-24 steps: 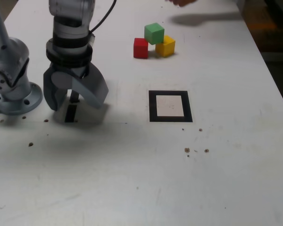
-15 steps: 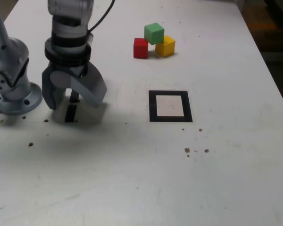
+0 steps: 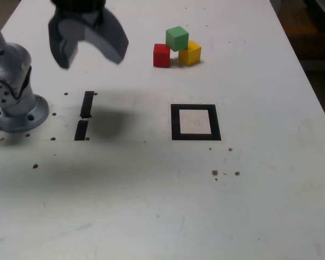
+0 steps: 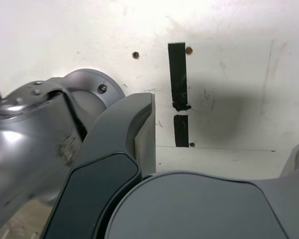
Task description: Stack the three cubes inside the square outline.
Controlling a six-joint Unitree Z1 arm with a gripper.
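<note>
Three cubes sit bunched at the far side of the white table: the red cube (image 3: 161, 55) and the yellow cube (image 3: 190, 53) rest on the table, and the green cube (image 3: 177, 38) lies on top between them. The black square outline (image 3: 175, 122) lies nearer, with nothing inside it. My gripper (image 3: 89, 58) hangs high at the exterior view's upper left, open and holding nothing, well to the left of the cubes. In the wrist view one grey finger (image 4: 137, 144) shows above the table; no cube and no outline appear there.
The arm's round base (image 3: 13, 95) stands at the exterior view's left. Two short black strips (image 3: 86, 104) (image 4: 177, 74) lie end to end below the gripper. Small brown crumbs (image 3: 215, 173) dot the table. The table's right edge (image 3: 314, 92) borders a dark floor.
The gripper has lifted off the table from over the black strips and moved up and away, still open. A hand at the far edge in the earliest frame has gone.
</note>
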